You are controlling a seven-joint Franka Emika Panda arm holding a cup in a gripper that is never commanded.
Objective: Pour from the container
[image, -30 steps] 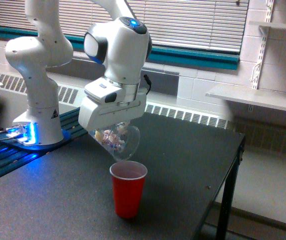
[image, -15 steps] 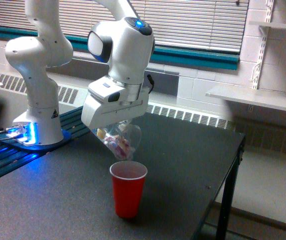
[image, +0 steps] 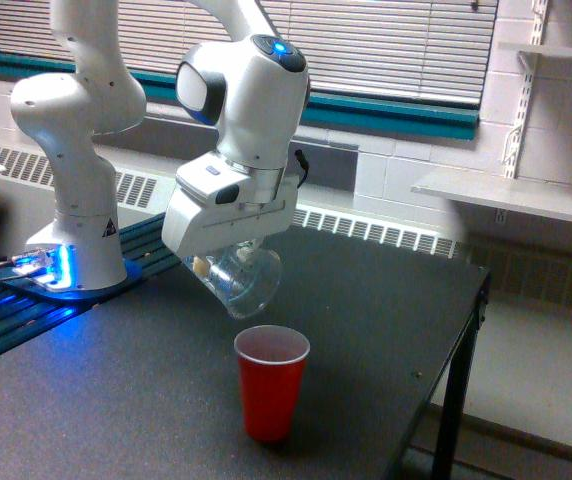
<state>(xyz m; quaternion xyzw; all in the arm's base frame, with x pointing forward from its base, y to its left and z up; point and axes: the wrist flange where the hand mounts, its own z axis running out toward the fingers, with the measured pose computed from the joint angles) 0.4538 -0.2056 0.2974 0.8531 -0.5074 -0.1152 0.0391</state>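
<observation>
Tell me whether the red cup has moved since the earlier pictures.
Yes. The red cup has shifted toward the exterior view's right and slightly nearer the camera, closer to the table's right edge; it still sits just below the tilted clear container.

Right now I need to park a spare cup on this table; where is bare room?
Free: the dark tabletop between the red cup and its far edge at the exterior view's right, and the near stretch left of the cup. Crowded: under the tilted container and around the arm's base.
</observation>
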